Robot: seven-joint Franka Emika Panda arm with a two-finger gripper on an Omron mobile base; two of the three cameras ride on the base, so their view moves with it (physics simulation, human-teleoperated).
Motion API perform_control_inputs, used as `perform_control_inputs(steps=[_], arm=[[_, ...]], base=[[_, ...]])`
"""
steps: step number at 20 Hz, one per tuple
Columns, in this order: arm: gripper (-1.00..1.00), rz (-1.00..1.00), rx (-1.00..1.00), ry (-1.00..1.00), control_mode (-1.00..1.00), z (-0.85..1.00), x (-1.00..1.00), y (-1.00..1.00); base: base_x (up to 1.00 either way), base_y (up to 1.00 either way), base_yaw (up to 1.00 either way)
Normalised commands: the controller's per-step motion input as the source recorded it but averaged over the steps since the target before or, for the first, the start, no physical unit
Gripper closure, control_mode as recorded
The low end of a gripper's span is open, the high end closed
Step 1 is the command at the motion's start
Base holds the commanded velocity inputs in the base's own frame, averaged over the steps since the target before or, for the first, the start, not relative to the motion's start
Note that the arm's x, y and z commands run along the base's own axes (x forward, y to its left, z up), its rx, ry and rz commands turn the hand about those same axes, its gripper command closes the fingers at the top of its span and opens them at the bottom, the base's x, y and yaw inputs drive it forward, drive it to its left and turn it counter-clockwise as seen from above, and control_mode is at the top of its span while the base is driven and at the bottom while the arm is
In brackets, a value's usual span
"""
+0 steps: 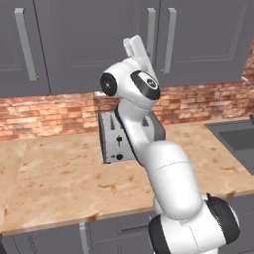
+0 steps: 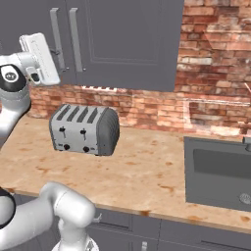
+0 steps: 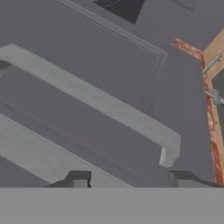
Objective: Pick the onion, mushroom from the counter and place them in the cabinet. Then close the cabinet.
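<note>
The dark grey cabinet [image 1: 94,44] [image 2: 122,44] hangs over the counter [image 1: 59,173] [image 2: 142,166] with its doors closed. My arm reaches up to the two long silver handles [image 1: 170,39] at the seam between two doors. In the hand view the gripper [image 3: 131,178] is right at the door face [image 3: 109,57]. Its fingertips [image 3: 79,178] stand apart, and the nearer handle bar [image 3: 30,153] runs down toward the gap between them. The other handle bar [image 3: 96,98] lies just beyond. The white hand [image 2: 41,59] sits beside the handles. The onion and the mushroom are out of view.
A silver toaster [image 1: 115,139] [image 2: 86,128] stands on the counter against the brick wall, under my arm. A dark sink [image 2: 220,171] [image 1: 238,136] is sunk into the counter at the right. Drawer fronts run below the counter edge.
</note>
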Motion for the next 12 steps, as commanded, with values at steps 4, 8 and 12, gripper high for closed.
perform_control_inputs(steps=[4, 8, 12], arm=[[-1.00, 0.19, 0.07, 0.00, -1.00, 0.00, 1.00, -1.00], [-1.00, 0.23, 0.06, 0.00, -1.00, 0.00, 1.00, -1.00], [-1.00, 0.22, 0.04, 0.00, -1.00, -0.09, 0.89, -0.86]], base=[[0.00, 0.00, 0.00], [0.00, 0.00, 0.00], [0.00, 0.00, 0.00]])
